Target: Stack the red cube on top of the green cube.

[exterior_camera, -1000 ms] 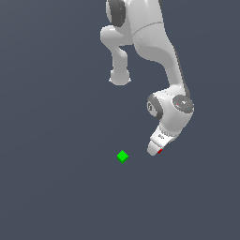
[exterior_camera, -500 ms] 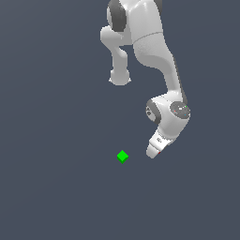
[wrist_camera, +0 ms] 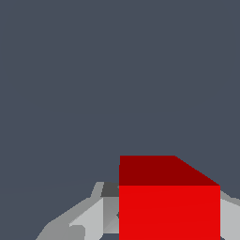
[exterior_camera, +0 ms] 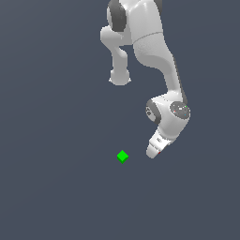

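The green cube (exterior_camera: 122,156) lies alone on the dark floor. My gripper (exterior_camera: 153,153) is a short way off it, toward the exterior view's right, with the hand pointing down. The red cube (wrist_camera: 169,201) fills the space between my fingers (wrist_camera: 86,216) in the wrist view, and both its sides sit flush against them. In the exterior view only a red speck of the red cube (exterior_camera: 160,152) shows at the gripper's tip. The gripper is shut on the red cube, low near the floor. The green cube does not show in the wrist view.
The white arm's elbow (exterior_camera: 171,115) hangs above the gripper, and its base link (exterior_camera: 119,77) is farther back. The floor (exterior_camera: 56,140) is plain dark grey.
The hand has come down over the red cube, drifting slightly toward the exterior view's left. The red cube shows less beside the tip than before. The green cube has not moved.
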### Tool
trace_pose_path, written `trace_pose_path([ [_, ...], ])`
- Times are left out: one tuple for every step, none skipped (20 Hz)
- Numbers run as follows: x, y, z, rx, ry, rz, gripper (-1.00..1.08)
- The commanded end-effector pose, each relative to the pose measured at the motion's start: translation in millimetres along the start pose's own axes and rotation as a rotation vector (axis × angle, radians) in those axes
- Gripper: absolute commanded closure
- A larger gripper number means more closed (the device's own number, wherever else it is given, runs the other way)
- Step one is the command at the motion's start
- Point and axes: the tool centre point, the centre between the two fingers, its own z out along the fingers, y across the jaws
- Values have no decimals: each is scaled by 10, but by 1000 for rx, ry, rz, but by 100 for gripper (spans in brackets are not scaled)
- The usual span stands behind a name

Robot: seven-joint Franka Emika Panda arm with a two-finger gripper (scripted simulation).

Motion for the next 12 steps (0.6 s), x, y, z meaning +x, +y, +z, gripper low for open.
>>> trace_pose_path([
  [0,2,-11,0,0,0,108],
  [-1,1,-26,0,0,0,108],
  [-2,1,-47,0,0,0,108],
  [-3,1,-74,0,0,0,108],
  [-5,1,-107,0,0,0,108],
  [-6,0,-147,0,0,0,108],
  [-6,-3,-193,-1,0,0,108],
  [-7,-4,-247,-1,0,0,108],
  [-8,-4,-308,-1,0,0,108],
  [-10,-5,-377,-1,0,0,108],
  [-11,-5,-453,-1,0,0,108],
  [-12,-5,-531,-1,0,0,108],
])
